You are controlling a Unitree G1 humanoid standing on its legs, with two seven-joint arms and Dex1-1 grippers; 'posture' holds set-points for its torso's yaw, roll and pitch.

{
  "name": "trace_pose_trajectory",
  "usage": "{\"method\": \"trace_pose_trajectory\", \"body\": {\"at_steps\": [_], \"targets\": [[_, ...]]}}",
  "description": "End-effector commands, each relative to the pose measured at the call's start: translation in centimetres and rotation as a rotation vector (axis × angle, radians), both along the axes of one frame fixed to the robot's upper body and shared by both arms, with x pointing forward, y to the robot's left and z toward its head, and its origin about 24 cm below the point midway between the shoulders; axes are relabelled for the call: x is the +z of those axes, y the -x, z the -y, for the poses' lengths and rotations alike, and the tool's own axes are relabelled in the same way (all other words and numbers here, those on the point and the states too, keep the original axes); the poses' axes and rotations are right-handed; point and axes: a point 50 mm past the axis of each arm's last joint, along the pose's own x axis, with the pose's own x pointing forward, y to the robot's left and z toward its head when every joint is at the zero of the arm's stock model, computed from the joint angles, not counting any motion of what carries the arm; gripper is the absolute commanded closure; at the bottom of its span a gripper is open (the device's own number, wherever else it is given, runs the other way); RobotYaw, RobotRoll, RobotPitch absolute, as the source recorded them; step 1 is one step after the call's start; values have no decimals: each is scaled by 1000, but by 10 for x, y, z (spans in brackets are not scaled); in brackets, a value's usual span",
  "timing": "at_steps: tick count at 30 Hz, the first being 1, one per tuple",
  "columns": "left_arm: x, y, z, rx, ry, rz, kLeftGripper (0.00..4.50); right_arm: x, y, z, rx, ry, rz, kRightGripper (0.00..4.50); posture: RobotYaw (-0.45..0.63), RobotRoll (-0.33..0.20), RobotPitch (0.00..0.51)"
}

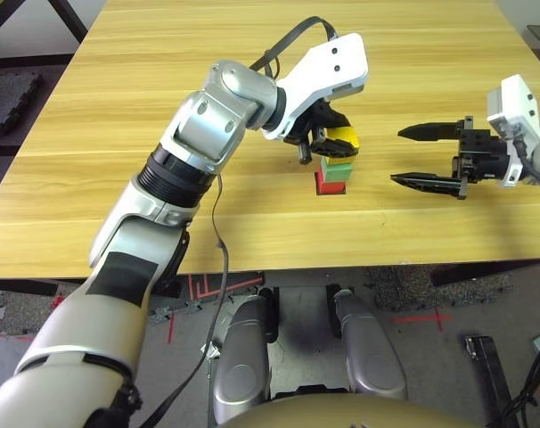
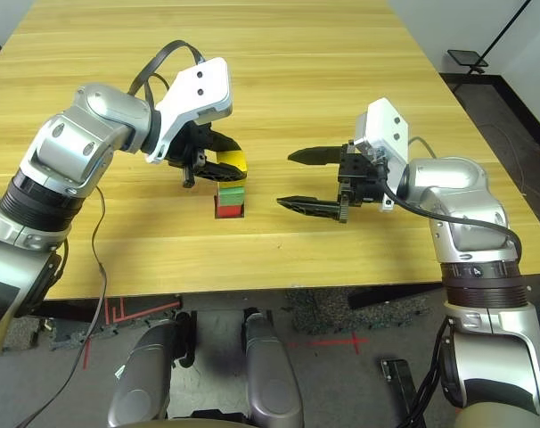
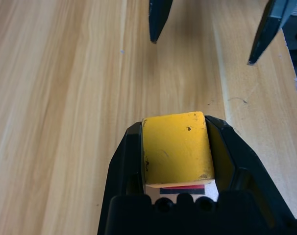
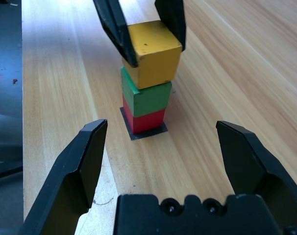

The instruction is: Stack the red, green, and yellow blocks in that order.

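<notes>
Yellow is the colour of the block held between the two black fingers of the left gripper, which is closed on its opposite side faces; from the right wrist view it is seen resting on, or just touching, the green block, turned slightly askew to it. The green block sits squarely on the red block, and the red block stands on a flat black square patch on the wooden table. The right gripper is held just beside the stack, apart from it, with its fingers spread wide and nothing between them. The stack appears to be in the required order, so the step in hand is judged to be the release of the top cube. The blocks look like small, stiff, matte painted cubes, probably light and not slippery; scuffed paint is seen on the yellow one. A firm hold on two flat, parallel side faces is judged best, as is used now. Because the cubes are light and merely stacked, the column could be toppled by a sideways drag of a finger, so the fingers would need to be opened evenly and drawn straight up. The slight twist of the yellow block is judged tolerable if its base is fully supported.
</notes>
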Motion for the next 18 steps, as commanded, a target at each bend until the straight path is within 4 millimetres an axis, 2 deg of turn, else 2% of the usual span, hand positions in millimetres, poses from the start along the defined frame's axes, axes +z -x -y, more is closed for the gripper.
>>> {"method": "trace_pose_trajectory", "body": {"at_steps": [1,18], "targets": [[4,10,6,-44,1,3,2586,1,2,3,-4,5,4,0,166,137,227],[-6,-2,2,-19,-13,21,2586,1,3,-1,12,-1,-2,0,157,133,227]]}}
